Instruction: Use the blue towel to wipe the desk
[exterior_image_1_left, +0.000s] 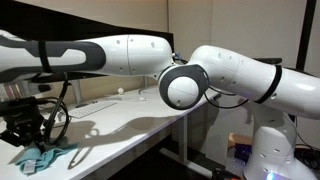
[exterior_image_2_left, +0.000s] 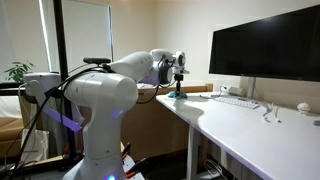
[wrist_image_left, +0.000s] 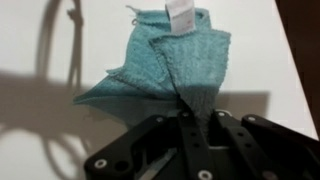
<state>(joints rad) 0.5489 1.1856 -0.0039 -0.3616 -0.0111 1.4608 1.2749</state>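
The claw (wrist_image_left: 190, 100) is clenched on one edge of the blue towel (wrist_image_left: 165, 60), which lies crumpled on the white desk (wrist_image_left: 30, 140), well apart from the monitor (exterior_image_2_left: 265, 45).

Black monitor (exterior_image_2_left: 265, 45), white keyboard (exterior_image_2_left: 236, 100)

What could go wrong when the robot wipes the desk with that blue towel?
1. The fingers pinch only a small bit of the blue towel, so it might slip out when dragged.
2. The towel lies close to the edge of the desk, so a wipe that way might push it off.
3. A keyboard and a monitor stand farther along the desk; a long sweep might bump them.
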